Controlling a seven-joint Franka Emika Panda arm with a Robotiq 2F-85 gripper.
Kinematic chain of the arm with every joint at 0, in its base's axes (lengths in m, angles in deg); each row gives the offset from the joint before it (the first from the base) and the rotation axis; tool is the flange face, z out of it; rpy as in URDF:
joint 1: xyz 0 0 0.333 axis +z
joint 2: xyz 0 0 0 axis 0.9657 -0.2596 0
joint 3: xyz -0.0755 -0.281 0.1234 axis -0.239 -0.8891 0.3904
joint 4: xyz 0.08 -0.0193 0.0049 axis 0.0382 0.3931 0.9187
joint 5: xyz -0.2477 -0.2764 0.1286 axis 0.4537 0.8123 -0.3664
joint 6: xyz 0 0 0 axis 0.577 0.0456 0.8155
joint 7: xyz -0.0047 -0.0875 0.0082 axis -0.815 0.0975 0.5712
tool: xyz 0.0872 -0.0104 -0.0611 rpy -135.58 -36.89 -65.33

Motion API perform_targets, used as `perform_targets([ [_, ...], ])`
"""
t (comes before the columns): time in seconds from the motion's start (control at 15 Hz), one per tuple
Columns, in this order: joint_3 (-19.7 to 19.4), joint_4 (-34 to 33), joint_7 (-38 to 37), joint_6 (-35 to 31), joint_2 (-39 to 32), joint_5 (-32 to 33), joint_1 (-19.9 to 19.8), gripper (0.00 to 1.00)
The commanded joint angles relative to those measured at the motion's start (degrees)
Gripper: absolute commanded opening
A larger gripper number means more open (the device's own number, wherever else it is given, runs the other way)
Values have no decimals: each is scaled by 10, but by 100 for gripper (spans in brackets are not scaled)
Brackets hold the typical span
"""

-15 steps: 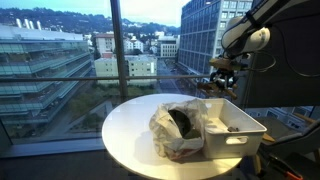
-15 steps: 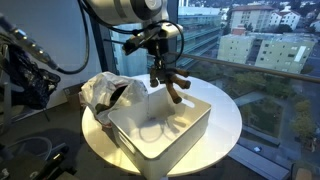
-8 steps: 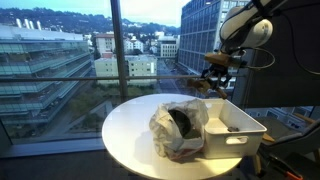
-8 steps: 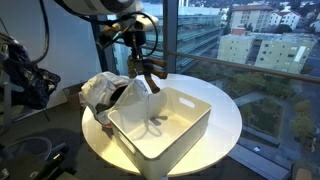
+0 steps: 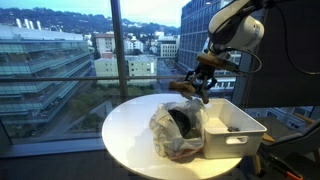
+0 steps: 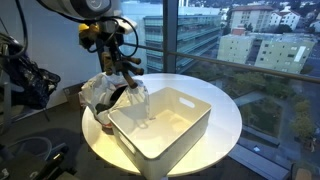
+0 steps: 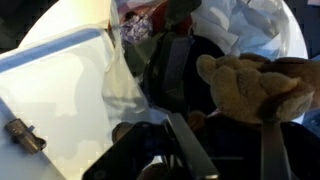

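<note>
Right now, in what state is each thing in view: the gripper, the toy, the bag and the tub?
gripper: shut on the teddy bear, raised in the air.
teddy bear: held, lifted clear of the table.
plastic bag: crumpled, mouth open, something dark inside.
white tub: upright on the table, top open, a small brown thing lying in it.

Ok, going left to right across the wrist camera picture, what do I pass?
White tub → dark thing → teddy bear
</note>
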Motion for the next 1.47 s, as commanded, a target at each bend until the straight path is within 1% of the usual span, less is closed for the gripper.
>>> perform_targets([
  [0.0, 13, 6, 90, -22, -2, -83, 21, 13],
  [0.2, 14, -9, 152, -17, -35, -166, 32, 13],
  [0.33, 10, -26, 191, -2, -67, -231, 32, 13],
  [0.6, 11, -57, 221, 10, -138, -296, 10, 12],
  [0.93, 8, -79, 238, 19, -188, -341, -19, 13],
  [1.2, 6, -94, 230, 26, -221, -326, -27, 12],
  [1.27, 6, -97, 226, 23, -230, -316, -25, 37],
  [1.33, 7, -99, 226, 24, -238, -313, -24, 37],
  [1.4, 7, -102, 223, 27, -242, -310, -24, 42],
])
